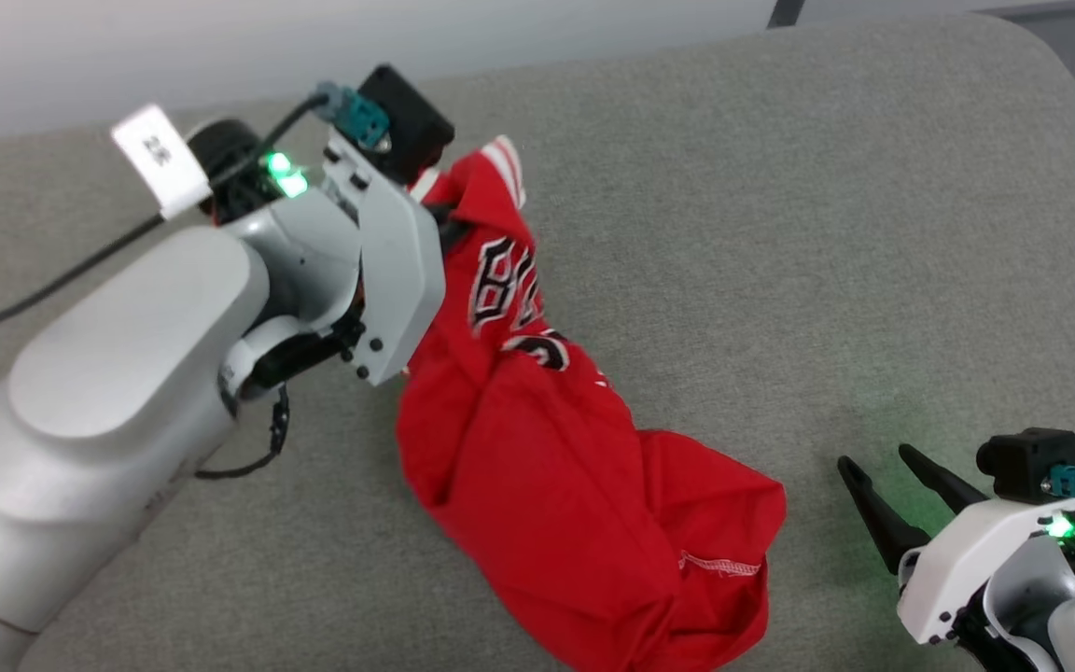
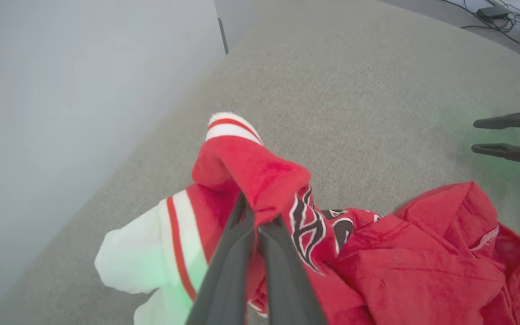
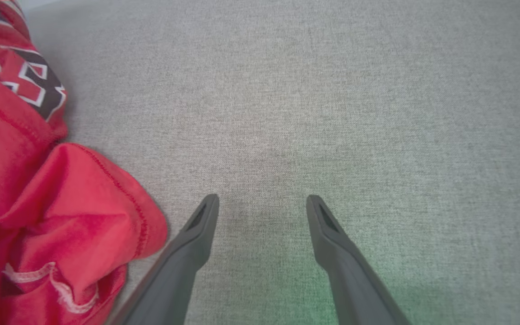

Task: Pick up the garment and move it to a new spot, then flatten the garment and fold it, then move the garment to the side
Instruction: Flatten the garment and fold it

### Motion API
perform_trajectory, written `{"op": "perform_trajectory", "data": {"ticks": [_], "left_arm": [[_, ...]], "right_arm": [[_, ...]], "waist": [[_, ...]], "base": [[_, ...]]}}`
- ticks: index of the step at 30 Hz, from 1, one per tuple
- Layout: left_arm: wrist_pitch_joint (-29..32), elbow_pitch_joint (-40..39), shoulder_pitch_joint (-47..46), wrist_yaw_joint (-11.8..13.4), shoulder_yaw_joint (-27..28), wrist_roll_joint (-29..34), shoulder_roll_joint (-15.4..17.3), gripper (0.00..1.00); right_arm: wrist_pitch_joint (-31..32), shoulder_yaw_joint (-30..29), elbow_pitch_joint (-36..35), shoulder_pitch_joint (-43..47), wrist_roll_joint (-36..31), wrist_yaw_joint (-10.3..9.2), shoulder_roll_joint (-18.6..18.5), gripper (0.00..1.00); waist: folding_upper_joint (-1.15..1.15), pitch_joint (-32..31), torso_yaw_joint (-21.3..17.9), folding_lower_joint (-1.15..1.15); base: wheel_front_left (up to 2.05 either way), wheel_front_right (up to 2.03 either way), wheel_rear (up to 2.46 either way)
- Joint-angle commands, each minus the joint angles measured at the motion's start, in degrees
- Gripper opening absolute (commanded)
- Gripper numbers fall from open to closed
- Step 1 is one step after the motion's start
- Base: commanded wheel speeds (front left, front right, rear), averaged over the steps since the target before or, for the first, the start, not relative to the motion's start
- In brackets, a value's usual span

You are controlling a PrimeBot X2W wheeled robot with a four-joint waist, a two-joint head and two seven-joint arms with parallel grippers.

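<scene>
— Where do we see the garment [image 1: 547, 467]?

— It lies bunched in a long red heap on the grey fabric surface [image 1: 827, 233], running from our left gripper [image 2: 253, 212] down toward the near edge of the head view. Its upper end is lifted, and the rest trails onto the surface in loose folds.

— And how do our left jaws stand?

— They are pressed together on a fold of red cloth near the striped trim [image 2: 230, 126]. In the left wrist view the two dark fingers [image 2: 224, 271] meet at their tips and the cloth drapes over them. A white sleeve [image 2: 142, 257] hangs just to one side of the fingers, with a red stripe down it.

— Can we read the print?

— Only in part. The black letters [image 1: 500, 289] with white outlines are creased into the folds just beside the left wrist, so we cannot make out a word.

— What about our right side?

— The right gripper [image 1: 878, 457] sits at the lower right, apart from the cloth, jaws spread and empty. In the right wrist view the stitched hem [image 3: 124, 198] of the heap lies near its left finger, without touching it.

— Anything else around us?

— A pale wall [image 2: 61, 90] borders the surface, and a black cable [image 1: 52, 280] runs off from our left arm.
</scene>
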Motion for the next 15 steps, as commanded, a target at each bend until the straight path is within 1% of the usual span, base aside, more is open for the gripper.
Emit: {"op": "perform_trajectory", "data": {"ticks": [1,6,7,8,9,10,11,12,15], "left_arm": [[-0.74,1.68,-0.59,0.06,-1.24,-1.09,-0.09,0.0],[-2.64,7.41,-0.82,0.06,-5.67,-4.23,-0.38,0.0],[-3.03,8.5,-0.91,0.06,-6.32,-4.83,-0.4,0.02],[-3.49,9.51,-1.14,0.06,-7.04,-5.13,-0.39,0.18],[-3.92,10.49,-1.36,0.06,-7.69,-5.55,-0.47,0.25],[-4.19,11.31,-1.49,0.06,-8.17,-6.22,-0.56,0.43],[-4.6,12.08,-1.77,0.06,-8.67,-6.6,-0.55,0.58],[-4.98,12.81,-2.22,0.06,-9.0,-6.98,-0.47,1.0],[-5.71,14.17,-3.4,0.06,-10.05,-7.86,-0.32,1.0]], "right_arm": [[-0.56,0.25,0.11,-1.12,0.38,0.0,0.33,1.0],[-1.12,1.19,0.62,-2.18,0.48,0.01,0.63,1.0],[-1.24,1.37,0.76,-2.41,0.49,0.01,0.67,1.0],[-1.46,1.48,0.92,-2.45,0.51,0.0,0.71,1.0],[-1.58,1.65,1.08,-2.45,0.55,0.01,0.77,1.0],[-1.7,1.82,1.25,-2.5,0.54,0.01,0.83,1.0],[-1.86,1.97,1.35,-2.65,0.55,0.0,0.88,1.0],[-2.03,2.06,1.42,-2.85,0.59,0.01,0.92,1.0],[-2.25,2.36,1.66,-3.24,0.7,0.0,0.74,1.0]], "waist": [[0.0,1.05,-1.01,0.0],[0.0,2.28,-2.14,0.0],[0.0,2.45,-2.28,0.0],[0.0,2.56,-2.37,0.0],[0.0,2.68,-2.44,0.0],[0.0,2.74,-2.48,0.0],[0.0,2.77,-2.49,0.0],[0.0,2.77,-2.45,0.0],[0.0,2.51,-2.02,0.0]], "base": [[0.0,0.0,0.0],[0.0,0.0,0.0],[0.0,0.0,0.0],[0.0,0.0,0.0],[0.0,0.0,0.0],[0.0,0.0,0.0],[0.0,0.0,0.0],[0.0,0.0,0.0],[0.0,0.0,0.0]]}}
